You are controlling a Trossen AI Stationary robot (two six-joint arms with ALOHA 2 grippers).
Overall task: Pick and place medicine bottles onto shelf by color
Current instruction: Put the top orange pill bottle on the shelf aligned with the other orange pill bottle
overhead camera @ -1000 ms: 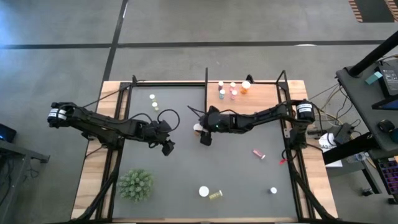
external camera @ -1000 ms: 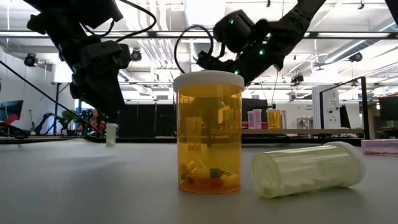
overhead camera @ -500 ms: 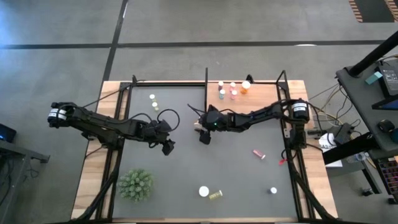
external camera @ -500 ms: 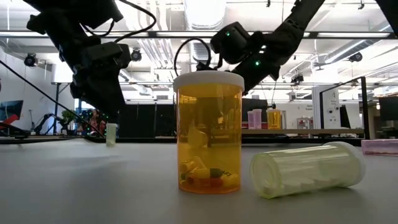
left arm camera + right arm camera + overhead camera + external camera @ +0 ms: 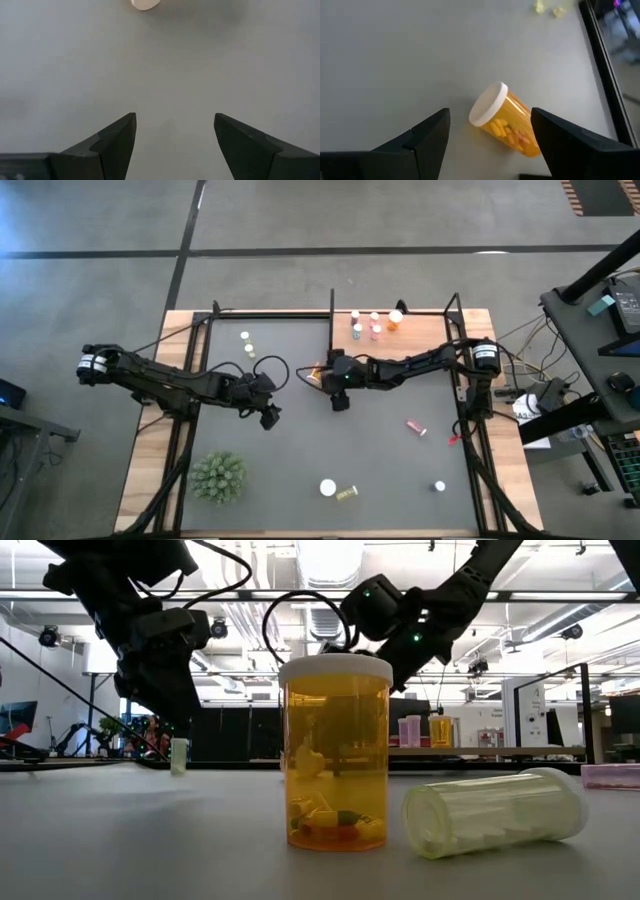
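Observation:
An orange bottle (image 5: 512,131) with a white cap (image 5: 489,103) lies on its side on the dark mat, just ahead of my right gripper (image 5: 490,150). The gripper is open, with one finger on each side of the bottle, and touches nothing. In the high view the bottle (image 5: 317,371) is beside the gripper (image 5: 337,396), mid-table. My left gripper (image 5: 270,418) (image 5: 174,142) is open and empty over bare mat. The shelf (image 5: 425,340) at the far right holds several upright bottles (image 5: 376,330). More bottles stand or lie on the mat.
Two yellow-green bottles (image 5: 247,343) stand far left and a pink one (image 5: 416,426) lies at the right. At the near edge are an upright orange bottle (image 5: 336,755), a lying yellow-green one (image 5: 495,812) and a white one (image 5: 439,486). A spiky plant (image 5: 218,477) stands near left.
My right gripper has turned and come down a little. The orange bottle beside it showed its white cap from above. It now shows its orange side, a little nearer the far edge.

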